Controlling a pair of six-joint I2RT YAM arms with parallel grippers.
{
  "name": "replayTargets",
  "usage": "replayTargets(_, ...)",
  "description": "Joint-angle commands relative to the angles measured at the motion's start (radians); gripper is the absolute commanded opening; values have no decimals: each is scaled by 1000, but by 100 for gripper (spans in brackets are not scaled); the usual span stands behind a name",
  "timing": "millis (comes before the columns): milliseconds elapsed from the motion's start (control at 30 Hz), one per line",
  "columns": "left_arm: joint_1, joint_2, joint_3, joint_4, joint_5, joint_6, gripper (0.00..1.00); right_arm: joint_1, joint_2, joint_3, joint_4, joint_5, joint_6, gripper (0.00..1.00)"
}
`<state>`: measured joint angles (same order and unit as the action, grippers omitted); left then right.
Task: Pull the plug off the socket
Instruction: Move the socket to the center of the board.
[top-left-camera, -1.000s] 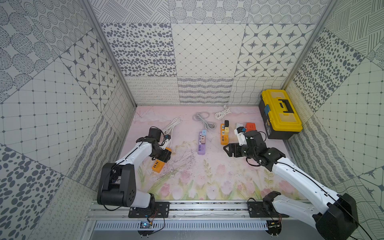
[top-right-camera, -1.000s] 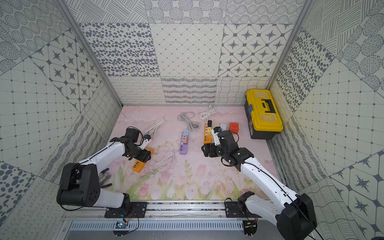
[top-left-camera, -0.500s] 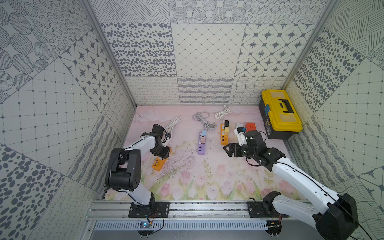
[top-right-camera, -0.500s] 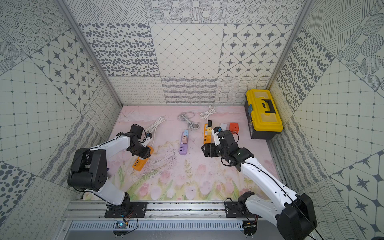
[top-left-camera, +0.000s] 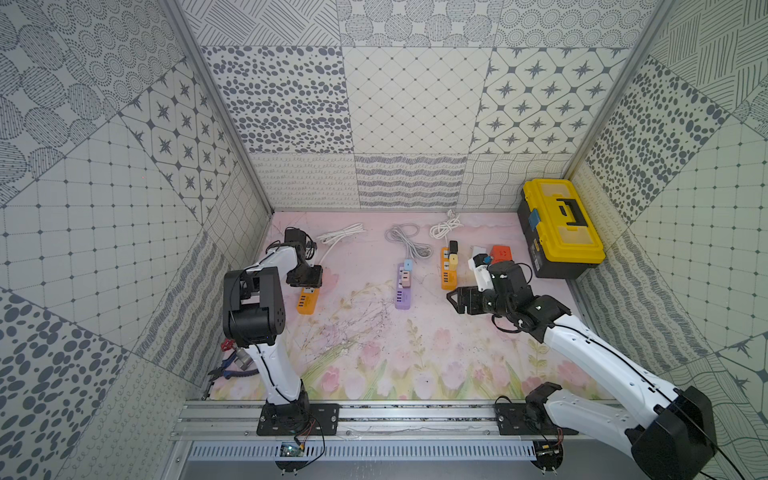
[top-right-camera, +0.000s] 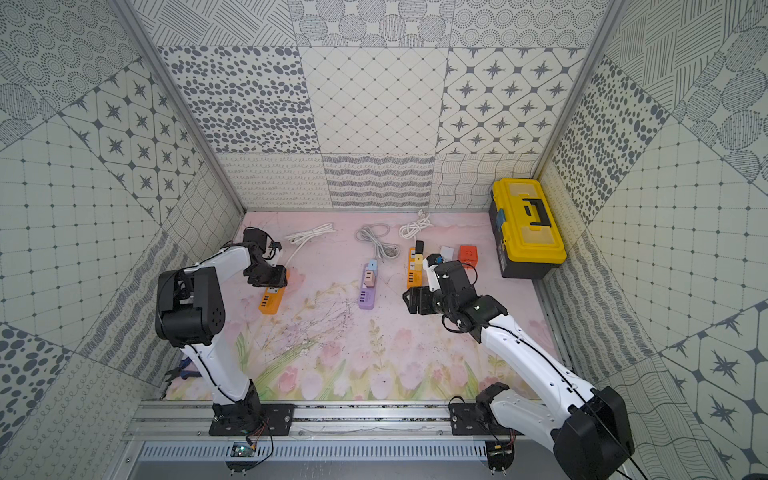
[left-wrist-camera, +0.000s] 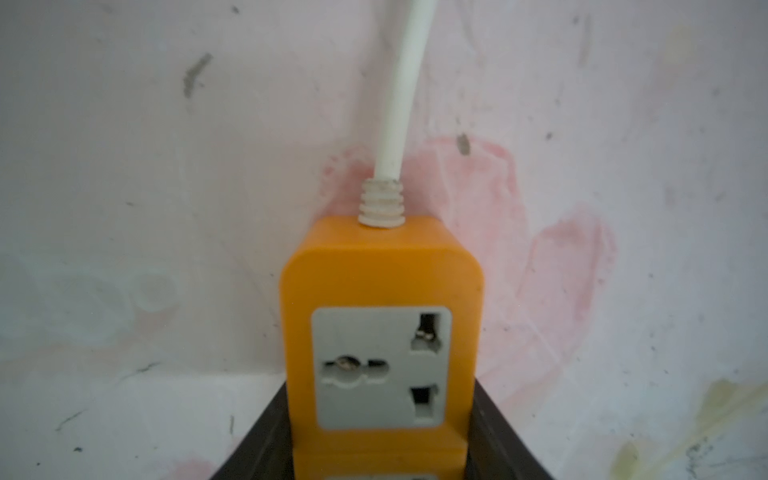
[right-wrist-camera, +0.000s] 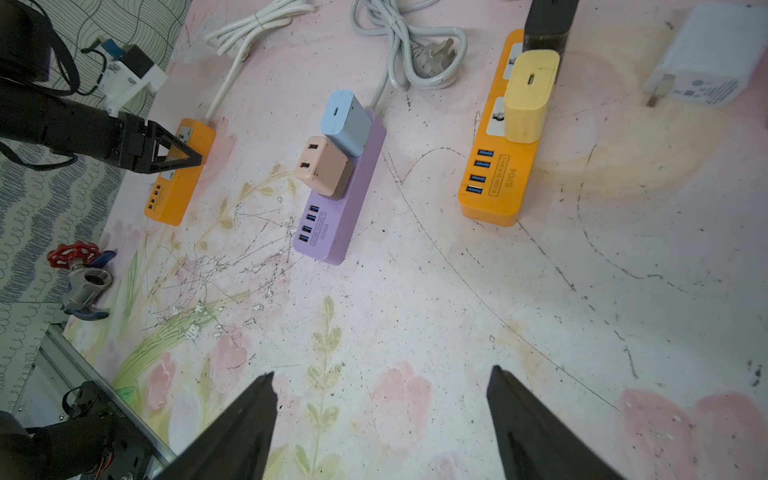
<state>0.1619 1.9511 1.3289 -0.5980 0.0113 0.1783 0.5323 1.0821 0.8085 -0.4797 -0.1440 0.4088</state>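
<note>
My left end effector hides the far half of the orange strip at 9 o'clock on the counter. Its fingers, cut off in the wrist view, clamp the strip's sides. The strip runs roughly 1 to 7 o'clock, cord end toward 1. My right end effector gapes wide, empty.

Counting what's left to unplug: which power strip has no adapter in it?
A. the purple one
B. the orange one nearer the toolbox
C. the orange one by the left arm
C: the orange strip by the left arm shows bare sockets; the purple strip holds a blue adapter, the other orange strip a yellow adapter.
</note>
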Motion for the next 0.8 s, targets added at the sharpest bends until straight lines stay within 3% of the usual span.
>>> replayTargets(0,28,77,28,12,-124,-71,24,40,32,5,19,37,19,84)
replayTargets(167,28,41,2,8,-112,-66,38,126,118,42,25,102,37,83)
replayTargets(400,28,-143,-52,-29,-14,-47,58,237,269,119,70,176,63,83)
replayTargets(567,28,-296,-84,-85,78,-28,68,290,393,197,91,229,78,83)
replayTargets(767,28,-494,-140,-194,172,-6,70,316,535,284,153,244,104,82)
